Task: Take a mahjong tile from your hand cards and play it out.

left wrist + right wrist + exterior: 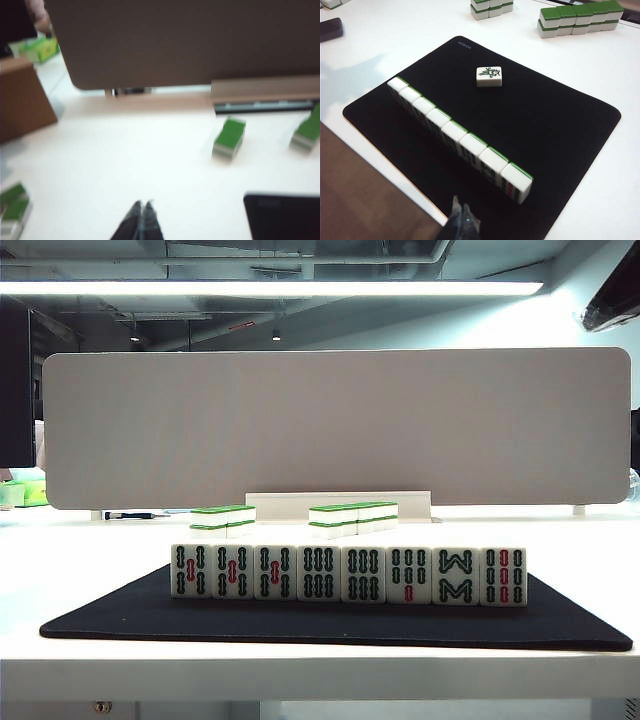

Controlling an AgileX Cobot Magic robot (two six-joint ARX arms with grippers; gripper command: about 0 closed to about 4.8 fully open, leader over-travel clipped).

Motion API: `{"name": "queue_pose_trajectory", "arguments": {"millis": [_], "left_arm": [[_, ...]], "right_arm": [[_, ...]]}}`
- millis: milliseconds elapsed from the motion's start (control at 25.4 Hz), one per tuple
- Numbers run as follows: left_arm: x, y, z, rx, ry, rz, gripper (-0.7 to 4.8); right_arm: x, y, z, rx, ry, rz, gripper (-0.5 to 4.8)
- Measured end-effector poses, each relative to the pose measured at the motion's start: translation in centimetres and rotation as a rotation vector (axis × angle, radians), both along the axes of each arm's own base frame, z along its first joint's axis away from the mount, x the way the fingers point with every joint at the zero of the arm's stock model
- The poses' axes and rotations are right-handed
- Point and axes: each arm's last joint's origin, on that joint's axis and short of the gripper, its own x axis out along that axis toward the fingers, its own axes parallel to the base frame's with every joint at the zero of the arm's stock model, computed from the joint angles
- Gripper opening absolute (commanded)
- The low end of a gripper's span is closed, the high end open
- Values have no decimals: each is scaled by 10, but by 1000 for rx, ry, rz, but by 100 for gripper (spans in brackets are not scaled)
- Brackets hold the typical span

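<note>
right wrist view: bird tile (489,76) lies face up on black mat (560,130), apart behind the standing tile row (457,137). right gripper (462,220) clenched, empty. left gripper (142,220) clenched, empty, over white table (150,150).

office: desk divider panel (340,425), exposed ceiling strip light (270,287)

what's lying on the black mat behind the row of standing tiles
One white mahjong tile with a green bird face lies flat on the black rectangular mat, apart from the upright row of white hand tiles. In the exterior view that row hides it.
</note>
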Motion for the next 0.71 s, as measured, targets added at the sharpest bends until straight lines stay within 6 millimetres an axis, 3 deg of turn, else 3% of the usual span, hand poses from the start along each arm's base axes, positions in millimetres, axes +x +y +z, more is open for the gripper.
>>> {"name": "queue_pose_trajectory", "arguments": {"millis": [275,315,393,708], "left_arm": [[-34,2,-61,-61,8,19,-6],[-42,5,-84,-98,10,44,-6],[-48,9,-106,-167,-48,81,-6],[-55,13,-140,-206,-113,116,-6]], "right_arm": [[0,0,0,0,0,0,-1],[0,0,0,0,0,0,-1],[0,0,0,0,0,-1,-1],[0,0,0,0,0,0,-1]]}}
